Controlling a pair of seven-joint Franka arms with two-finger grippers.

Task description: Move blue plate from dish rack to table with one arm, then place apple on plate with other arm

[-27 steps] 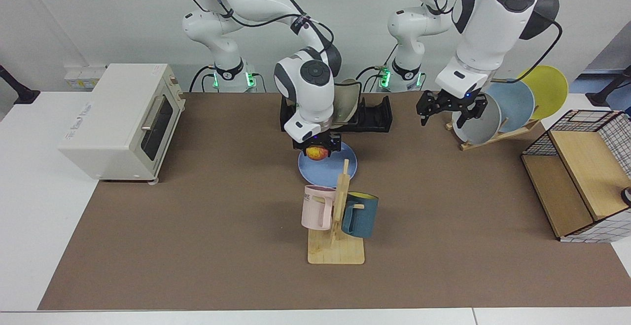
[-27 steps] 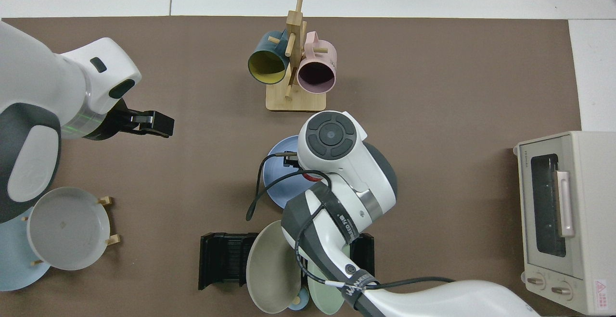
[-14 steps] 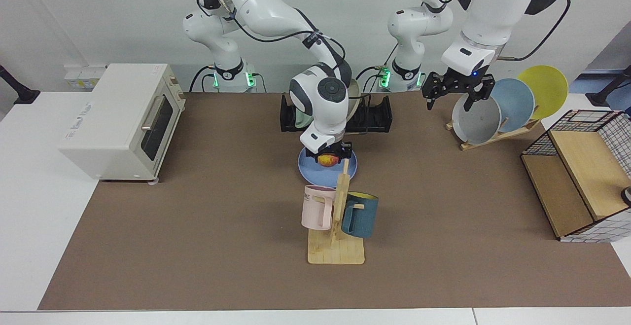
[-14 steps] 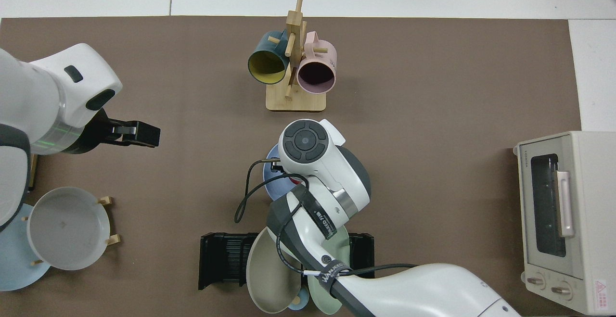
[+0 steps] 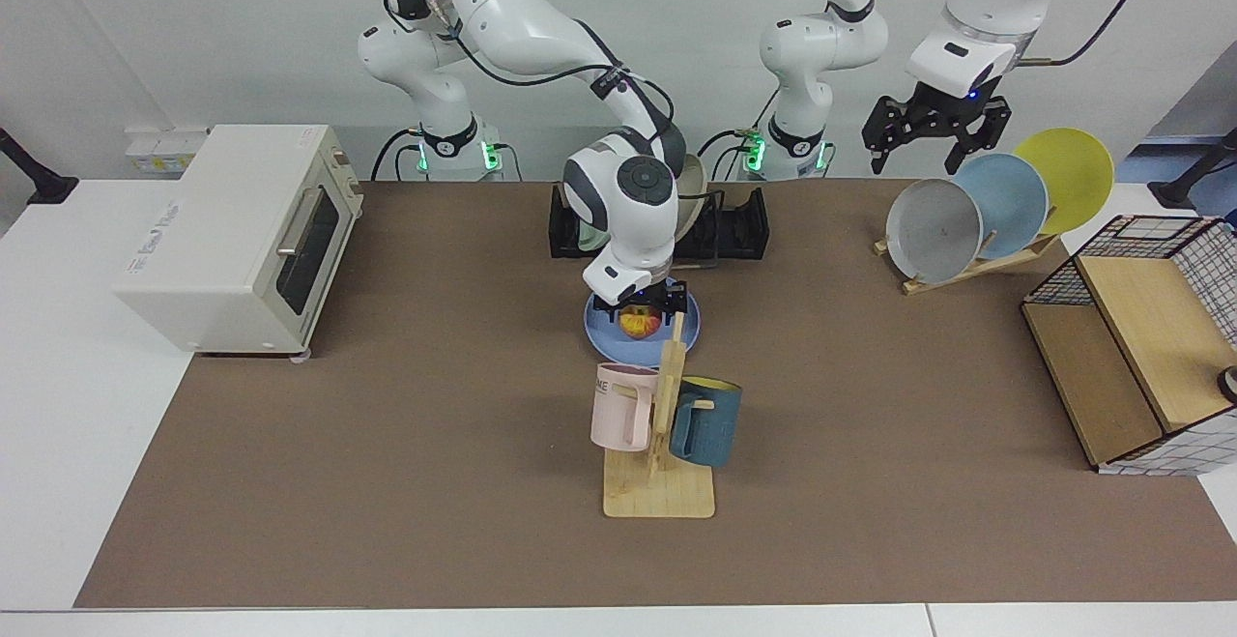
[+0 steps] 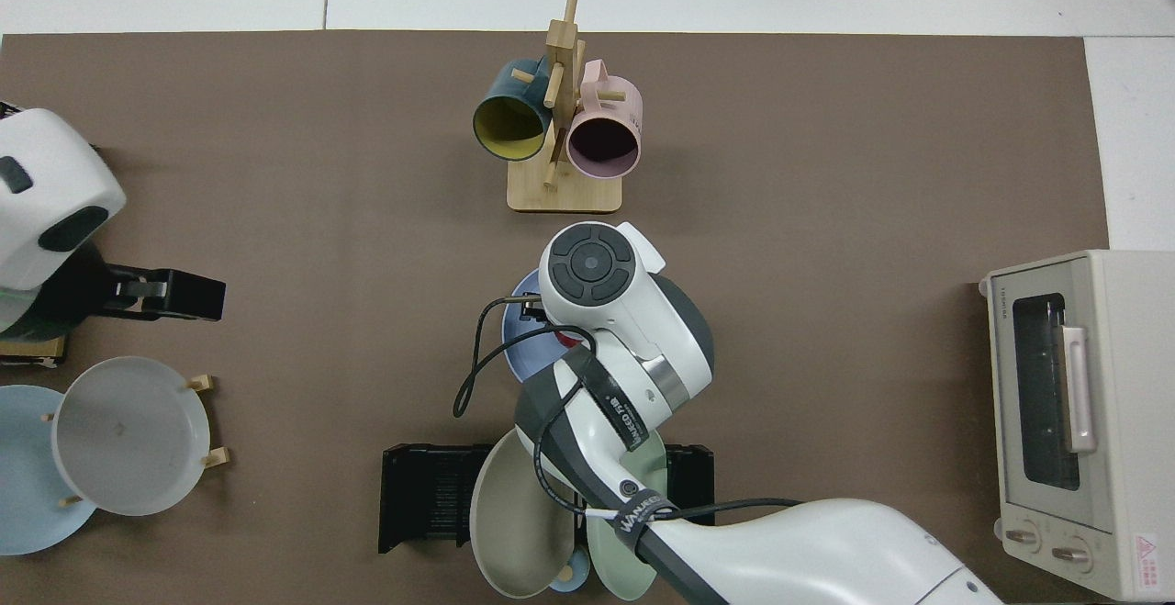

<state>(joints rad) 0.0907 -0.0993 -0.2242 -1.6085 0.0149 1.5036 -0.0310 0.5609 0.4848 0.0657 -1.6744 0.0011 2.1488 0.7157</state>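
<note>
**Robot lab, mock kitchen setup**

Lab bench, not a real kitchen. Two white arms (image 5: 503, 18) bolted at the far edge of the table (image 5: 387, 521), green status lights at their bases, cables running loose along the links. Plain white wall behind, a wall socket strip at the left. Brown mat with white borders marks the work area. Kitchen props sit spaced out like test fixtures: toaster oven (image 5: 242, 231), black dish rack (image 5: 734, 226), slanted wooden plate rack (image 5: 966, 265), mug stand (image 5: 662, 444) with two mugs, wire-and-wood shelf (image 5: 1140, 347). No sink, stove or counters in either view.
</note>
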